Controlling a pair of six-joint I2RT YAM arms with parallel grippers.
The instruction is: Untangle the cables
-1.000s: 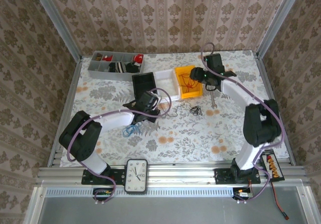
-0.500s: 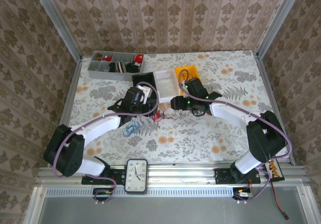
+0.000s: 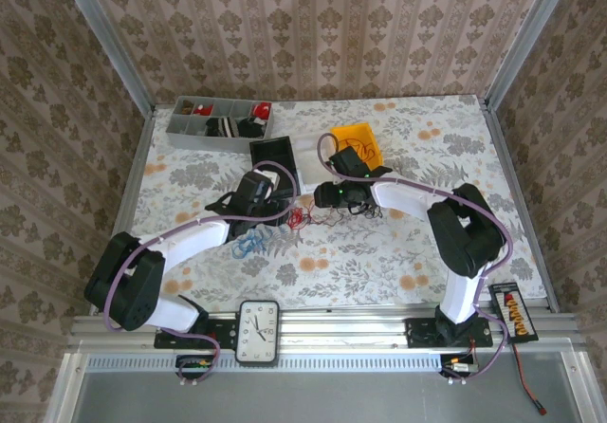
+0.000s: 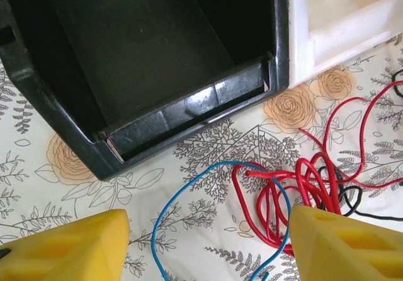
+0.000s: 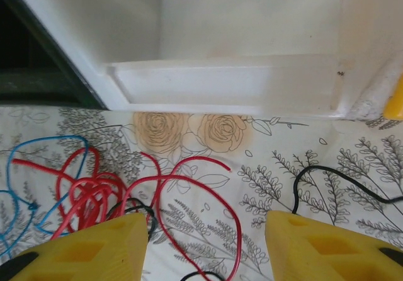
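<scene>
- Three colours are in play: the red cables [image 4: 296,189], a blue cable [image 4: 189,180] and the black cables [image 5: 327,177]. Most lie on the flowered bench [image 3: 379,252], just in front of the black bin [image 4: 157,60] and the white bin [image 5: 239,41], but some red cable is in the orange bin.
- Your left gripper [image 4: 208,234] hangs low over the heap with its jaws spread wide. The blue cable loops through the gap but nothing is pinched, so treat it as released.
- Your right gripper [image 5: 204,234] faces the same heap from the other side. Its jaws are likewise apart, a red strand runs loose between them, and it grasps nothing.
- Done, as I judge it: not much. A blue bundle [image 3: 248,244] sits nearer the left arm, a little apart from the red heap. You cannot tell whether the blue loop under your left gripper runs back to it.
- Left to do: the red coil is crossed by the blue loop, and a black strand threads through it in both wrist views. That knot is the core of the job.
- A black curl [image 3: 362,205] lies beside the right wrist. It is too small in the overhead view to tell whether it joins the red.
- Each colour probably needs pulling clear in turn, so I would call the task well short of finished.
</scene>
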